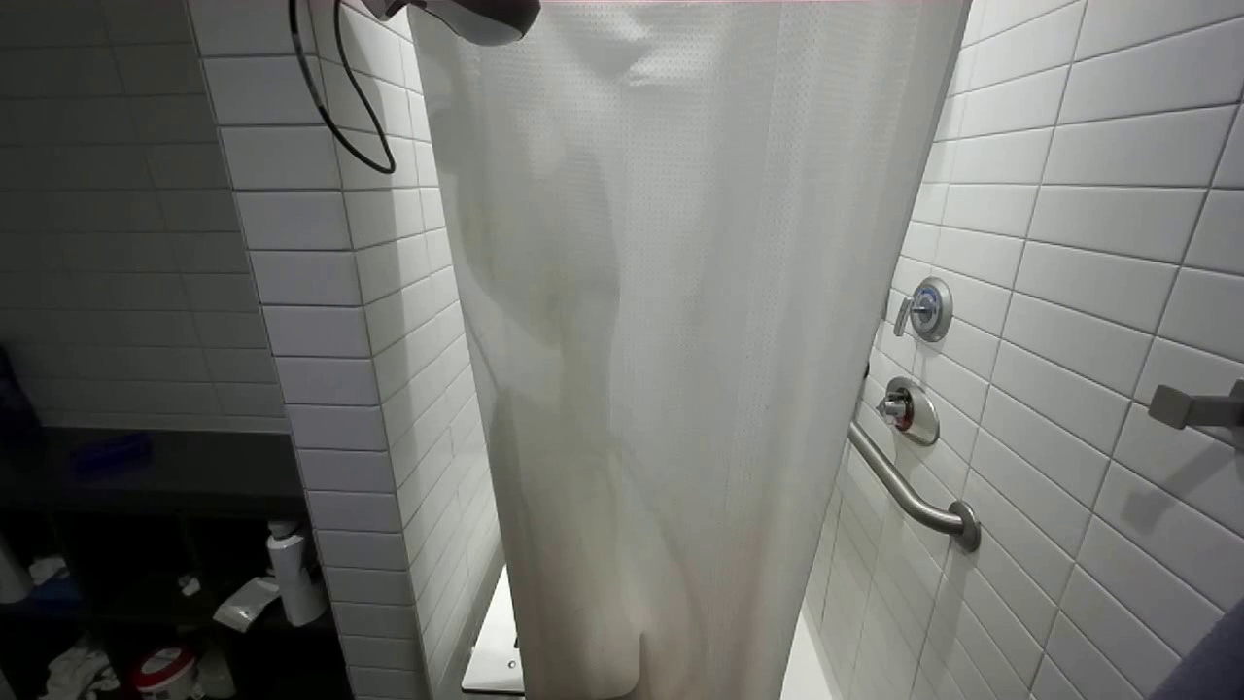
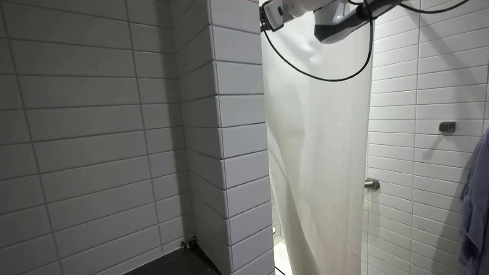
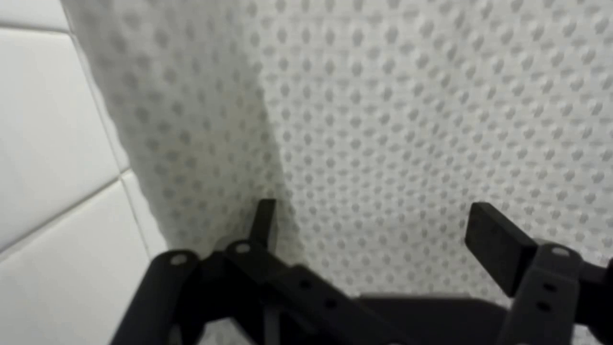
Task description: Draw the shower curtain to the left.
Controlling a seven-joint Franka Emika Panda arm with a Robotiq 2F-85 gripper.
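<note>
With jaws spread wide, the black two-fingered claw (image 3: 372, 208) is facing the tall, white, dimpled-fabric shower curtain (image 3: 359, 120), which is hanging vertically just ahead, contact unclear, one side edge running past the picture-left jaw, white rectangular wall tiles (image 3: 48, 105) showing beyond.

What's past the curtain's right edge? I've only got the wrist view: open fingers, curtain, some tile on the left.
Observer: A metal grab bar, partly hidden by the shower curtain in both exterior views.
Operator: Anything hanging in front?
Observer: A black cable loops down in front of the shower curtain in an exterior view.
Operator: Anything further right?
Observer: A purplish cloth, at the right edge in both exterior views.
</note>
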